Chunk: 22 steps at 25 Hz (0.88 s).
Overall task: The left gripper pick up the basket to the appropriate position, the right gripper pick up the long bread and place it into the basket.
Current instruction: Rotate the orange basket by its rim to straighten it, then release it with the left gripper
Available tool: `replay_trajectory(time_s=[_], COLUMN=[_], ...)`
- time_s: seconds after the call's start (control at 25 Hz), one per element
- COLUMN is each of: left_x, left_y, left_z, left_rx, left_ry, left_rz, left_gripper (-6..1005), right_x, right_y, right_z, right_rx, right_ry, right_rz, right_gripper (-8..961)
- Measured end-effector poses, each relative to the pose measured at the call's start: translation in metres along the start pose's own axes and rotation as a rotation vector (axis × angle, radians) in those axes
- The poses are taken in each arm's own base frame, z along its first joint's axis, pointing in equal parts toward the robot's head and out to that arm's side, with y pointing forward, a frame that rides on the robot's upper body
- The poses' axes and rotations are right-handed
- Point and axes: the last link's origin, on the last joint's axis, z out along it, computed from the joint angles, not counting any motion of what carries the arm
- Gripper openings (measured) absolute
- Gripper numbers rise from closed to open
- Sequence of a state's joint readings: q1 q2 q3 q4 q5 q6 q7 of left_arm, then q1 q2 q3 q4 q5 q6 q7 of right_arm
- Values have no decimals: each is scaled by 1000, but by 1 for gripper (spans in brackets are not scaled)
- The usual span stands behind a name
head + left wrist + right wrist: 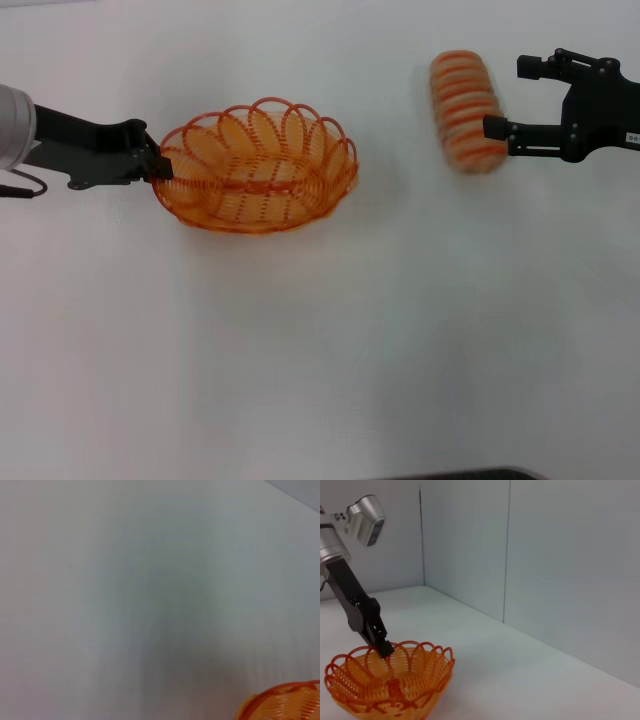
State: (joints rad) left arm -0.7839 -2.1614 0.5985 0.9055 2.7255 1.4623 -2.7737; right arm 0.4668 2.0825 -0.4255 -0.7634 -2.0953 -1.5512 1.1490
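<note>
White table (320, 350): long bread (467, 110) far right, beside right gripper (505, 98), fingers spread, one above loaf; basket (255, 170) well apart, rim pinched by left gripper (160, 165); risk—loaf rolls off before fingers close.

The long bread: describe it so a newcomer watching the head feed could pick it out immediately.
Start from the white table and look to the robot's far right, well apart from the orange wire basket. There the right gripper has one black finger above the long bread. It is the only solid, tan loaf with orange-brown stripes; the basket is see-through wire.
</note>
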Motion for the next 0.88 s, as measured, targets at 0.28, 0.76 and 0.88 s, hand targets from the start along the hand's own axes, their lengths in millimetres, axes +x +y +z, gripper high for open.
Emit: replay_trajectory(time_s=[0.28, 0.76, 0.88], left_x=[1, 6, 9], left_y=[2, 7, 11], left_z=[5, 9, 10], left_rx=[2, 46, 56], left_ry=[8, 25, 28], left_rz=[1, 45, 67], left_gripper=[74, 76, 77], right_x=[-1, -2, -3], right_y=[-1, -4, -5], right_z=[2, 4, 5], right_rx=[5, 16, 15], right_ry=[0, 4, 3], right_rz=[3, -1, -4], right_gripper=[916, 915, 915])
